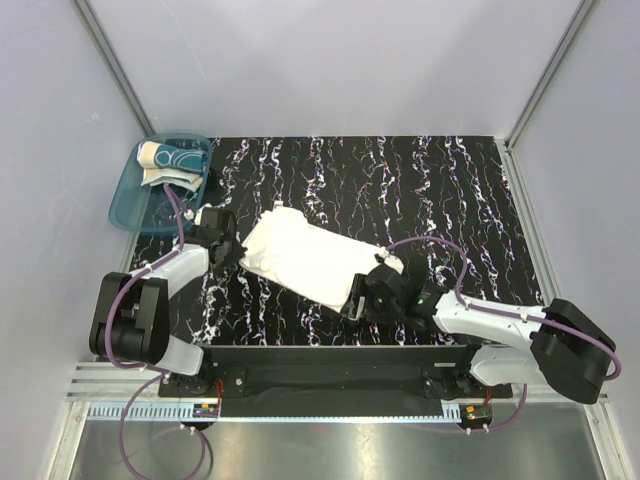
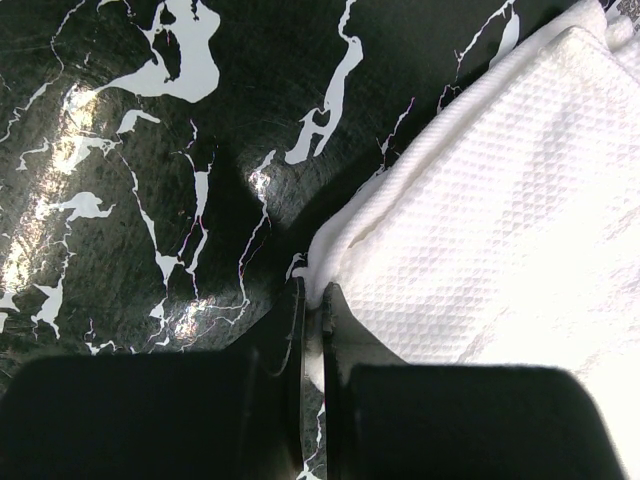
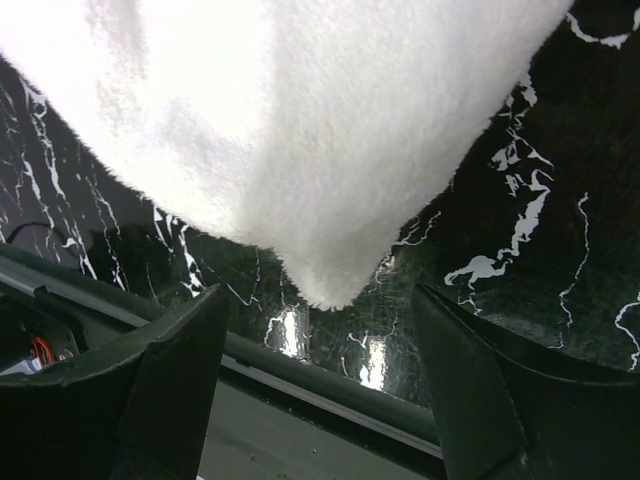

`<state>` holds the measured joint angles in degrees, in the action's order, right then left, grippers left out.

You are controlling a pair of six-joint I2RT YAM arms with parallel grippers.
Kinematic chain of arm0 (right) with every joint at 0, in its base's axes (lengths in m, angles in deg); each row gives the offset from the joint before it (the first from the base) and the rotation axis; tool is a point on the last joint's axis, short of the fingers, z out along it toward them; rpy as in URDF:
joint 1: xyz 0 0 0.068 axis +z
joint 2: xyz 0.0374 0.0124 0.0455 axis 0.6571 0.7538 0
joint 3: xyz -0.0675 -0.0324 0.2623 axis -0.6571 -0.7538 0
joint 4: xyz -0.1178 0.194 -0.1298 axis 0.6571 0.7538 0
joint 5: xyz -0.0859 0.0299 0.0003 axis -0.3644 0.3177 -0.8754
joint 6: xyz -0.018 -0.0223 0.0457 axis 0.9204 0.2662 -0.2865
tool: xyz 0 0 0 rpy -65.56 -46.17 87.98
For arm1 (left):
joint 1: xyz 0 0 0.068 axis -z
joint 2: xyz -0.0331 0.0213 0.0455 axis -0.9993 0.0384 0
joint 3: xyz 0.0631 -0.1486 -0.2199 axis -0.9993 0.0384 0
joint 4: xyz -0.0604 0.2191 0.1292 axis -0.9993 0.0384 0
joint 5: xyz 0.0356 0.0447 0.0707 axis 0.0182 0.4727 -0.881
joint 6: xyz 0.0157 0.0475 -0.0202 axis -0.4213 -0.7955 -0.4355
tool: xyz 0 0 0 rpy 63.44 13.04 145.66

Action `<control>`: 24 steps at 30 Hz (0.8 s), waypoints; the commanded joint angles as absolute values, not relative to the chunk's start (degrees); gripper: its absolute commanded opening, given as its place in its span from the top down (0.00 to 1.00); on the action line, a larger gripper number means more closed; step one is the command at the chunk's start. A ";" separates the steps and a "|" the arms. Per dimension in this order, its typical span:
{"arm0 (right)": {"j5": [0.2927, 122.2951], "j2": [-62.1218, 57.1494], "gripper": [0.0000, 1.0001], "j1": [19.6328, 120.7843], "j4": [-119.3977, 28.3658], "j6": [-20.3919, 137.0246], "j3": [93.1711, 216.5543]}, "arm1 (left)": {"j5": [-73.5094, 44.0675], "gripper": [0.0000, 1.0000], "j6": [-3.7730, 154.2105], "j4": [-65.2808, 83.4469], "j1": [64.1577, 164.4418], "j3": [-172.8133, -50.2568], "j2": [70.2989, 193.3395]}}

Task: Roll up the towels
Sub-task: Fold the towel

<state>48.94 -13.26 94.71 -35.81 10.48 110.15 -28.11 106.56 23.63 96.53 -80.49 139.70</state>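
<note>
Bracketing the white towel (image 1: 305, 258) at both ends of its long slanted axis, leaving the tub (image 1: 125, 205) and the patterned towel (image 1: 165, 158) inside it well off beyond the left gripper (image 2: 312, 295), pressed together against one corner, pinch uncertain, and holding the right gripper (image 3: 320, 297) wide around the opposite corner tip just ahead.

We see the white towel (image 1: 305, 258) lying flat on the black marbled table (image 1: 450, 190), folded into a long thick slab that runs slantwise from far left to near right. Its left end shows a fine waffle weave and its near-right end is fluffy, narrowing to a rounded corner. The smaller cream towel with a teal-blue pattern (image 1: 168, 158) lies bunched inside the translucent teal tub (image 1: 128, 205) at the table's far-left corner, well apart from the white one.
</note>
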 commanded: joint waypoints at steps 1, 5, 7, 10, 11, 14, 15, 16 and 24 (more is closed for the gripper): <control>48.82 -12.12 0.21 95.31 -38.20 8.18 109.38 | -27.46 1.00 105.91 22.96 96.41 -80.76 138.59; 45.93 -8.26 0.34 95.31 -37.77 7.12 110.08 | -27.55 1.00 105.83 23.14 96.41 -80.76 138.68; 45.13 -6.85 0.44 95.31 -37.33 7.12 111.39 | -27.55 1.00 105.65 23.40 96.41 -80.85 138.59; 44.34 -4.47 0.66 95.40 -36.97 7.30 112.80 | -27.64 1.00 105.30 23.84 96.41 -81.11 138.33; 43.99 -3.94 0.81 95.40 -36.62 7.30 113.24 | -27.64 1.00 105.21 24.02 96.41 -81.03 138.24; 41.37 -5.51 1.00 95.40 -33.91 7.56 113.94 | -28.43 1.00 105.04 24.81 96.41 -81.11 136.75; 40.39 -6.65 1.00 95.31 -33.29 8.52 114.38 | -28.87 1.00 105.12 26.64 96.41 -81.29 135.61; 38.99 -8.05 1.00 95.22 -32.24 9.49 114.99 | -29.22 1.00 105.12 27.87 96.41 -81.64 134.73; 32.74 -25.55 1.00 82.14 -12.82 22.74 132.99 | -32.65 1.00 103.11 47.01 96.41 -98.20 121.82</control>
